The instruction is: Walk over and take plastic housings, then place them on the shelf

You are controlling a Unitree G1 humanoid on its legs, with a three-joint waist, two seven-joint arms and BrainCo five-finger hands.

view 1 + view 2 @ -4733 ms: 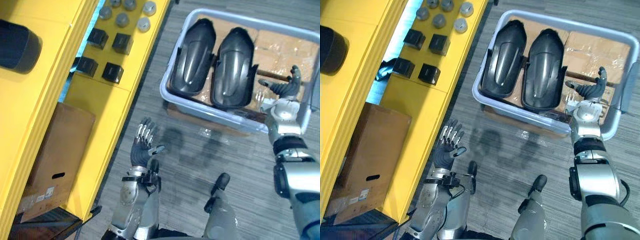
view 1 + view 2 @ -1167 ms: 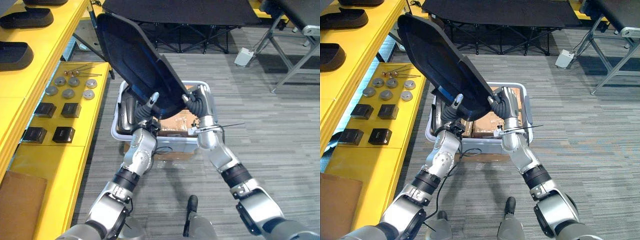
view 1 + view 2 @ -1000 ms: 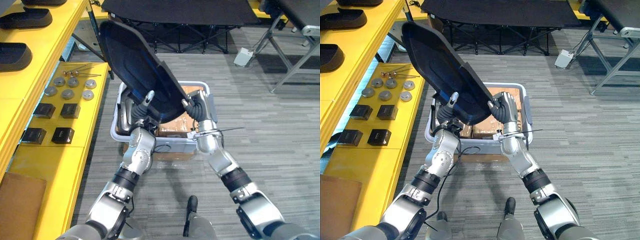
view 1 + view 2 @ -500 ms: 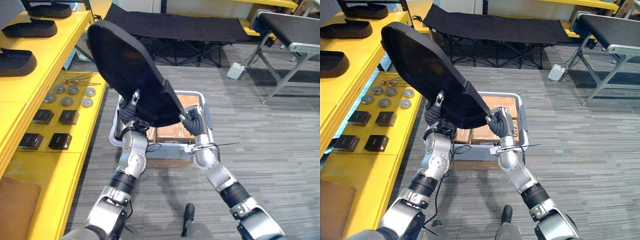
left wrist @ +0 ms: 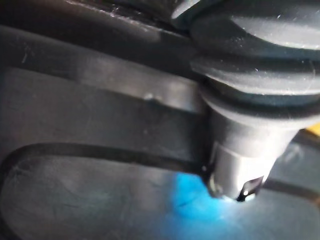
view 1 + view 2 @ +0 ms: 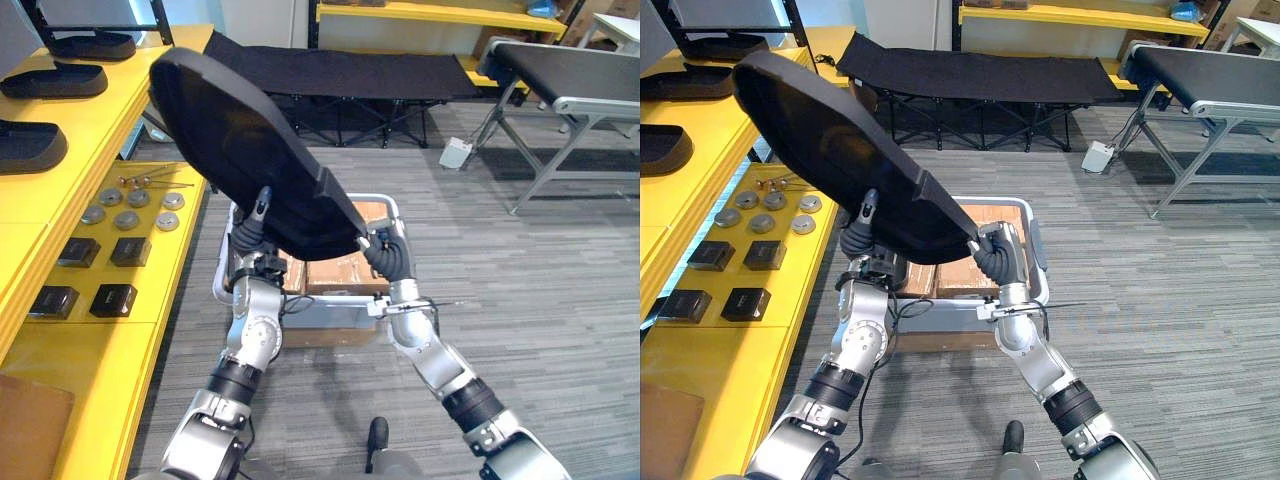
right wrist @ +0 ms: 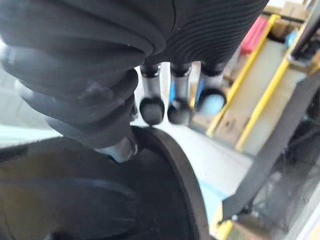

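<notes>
Currently the carry step: 1 black plastic housing [image 6: 240, 140] hangs tilted above the grey bin [image 6: 325, 315]. The left hand [image 6: 247, 240] pinches its lower edge, thumb on top; the right hand [image 6: 388, 258] curls its fingers round the rim. Next move, likely: turn to the yellow shelf [image 6: 40, 200] and level the housing.

one large black plastic housing [image 6: 250, 150], matte, long shell with a rounded broad end and a raised rim. held in the air, steeply tilted: broad end high and toward the yellow shelf [image 6: 40, 200], narrow end low. left hand [image 6: 248, 238] pinches its lower left edge, thumb lying up along the face. right hand [image 6: 388, 258] has fingers curled over the lower right rim. more black housings [image 6: 30, 145] lie flat in a row on the shelf's upper deck, well apart from the held one.
</notes>
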